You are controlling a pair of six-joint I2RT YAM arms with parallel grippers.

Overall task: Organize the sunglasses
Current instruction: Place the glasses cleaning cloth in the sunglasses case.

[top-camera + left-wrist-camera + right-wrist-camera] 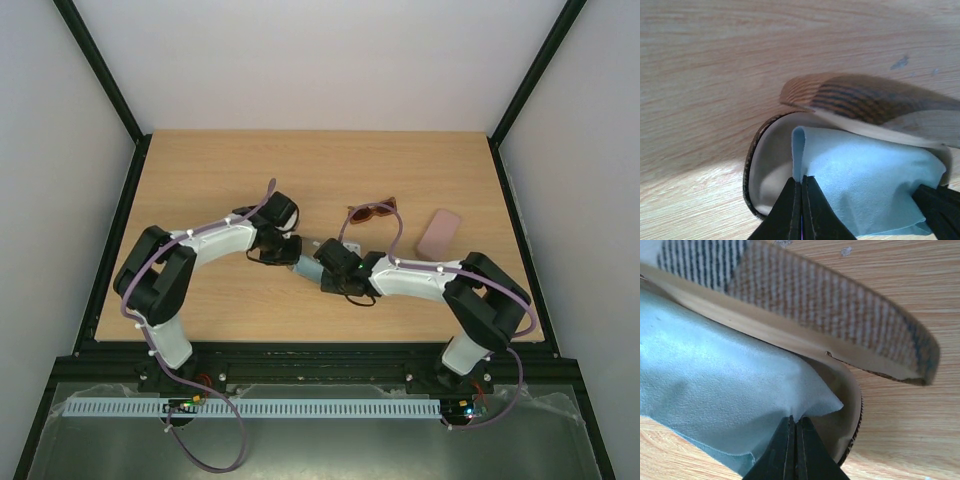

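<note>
The reddish-brown sunglasses (372, 211) lie on the table, past the middle, apart from both grippers. An open brown striped case (870, 97) (830, 305) lies between the two arms with a light blue cloth (865, 180) (715, 380) inside it. My left gripper (801, 182) is shut on a raised fold at the cloth's left end. At the cloth's other end my right gripper (796, 420) pinches a corner. In the top view the left gripper (292, 250) and right gripper (322, 270) meet over the case, hiding most of it.
A flat pink case (439, 233) lies to the right of the sunglasses. The case's pale lining (770, 160) shows beside the cloth. Black frame rails (115, 230) border the wooden table (220, 300).
</note>
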